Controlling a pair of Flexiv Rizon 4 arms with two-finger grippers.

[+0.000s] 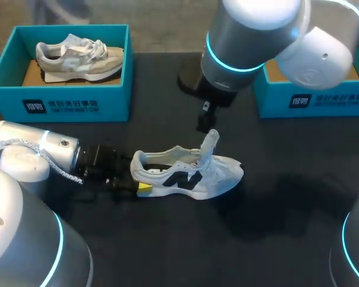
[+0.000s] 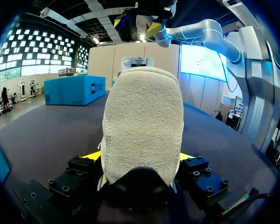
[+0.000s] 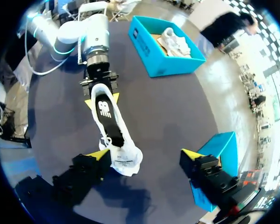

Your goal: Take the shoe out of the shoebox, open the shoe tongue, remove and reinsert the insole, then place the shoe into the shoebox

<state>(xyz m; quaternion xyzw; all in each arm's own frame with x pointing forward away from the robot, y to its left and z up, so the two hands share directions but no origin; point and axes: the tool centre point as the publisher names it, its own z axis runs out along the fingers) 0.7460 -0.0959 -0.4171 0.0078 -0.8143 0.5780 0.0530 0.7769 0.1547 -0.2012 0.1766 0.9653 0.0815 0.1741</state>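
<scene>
So the first bit can be ticked off: the white shoe (image 1: 188, 174) is out of its box and is lying on its sole on the dark table (image 1: 275, 239), roughly mid-table, toe towards the robot's right. It's pinned at the heel by the left gripper (image 2: 139, 157), whose yellow tips are pressed against both sides of the heel cup, so that one is closed on the shoe. The tongue (image 1: 209, 143) is pulled up and stands nearly upright, so the "open the tongue" part looks as good as done too. The right gripper (image 3: 146, 154) is hung just above the tongue with its fingers spread wide; the tongue is seen just beside one finger and nothing is clamped between the two. The black insole (image 3: 106, 119) is seen lying flat inside the shoe, so the remove-and-reinsert step is judged to be the one up next, though that can't be told for certain from one look. After that, only the drop back into the shoebox (image 1: 313, 98) at the far right is left; that box is mostly hidden behind the right arm. The other shoebox (image 1: 71, 104), far left, is already filled by a beige shoe (image 1: 77, 57). Call it maybe a third of the way through.
</scene>
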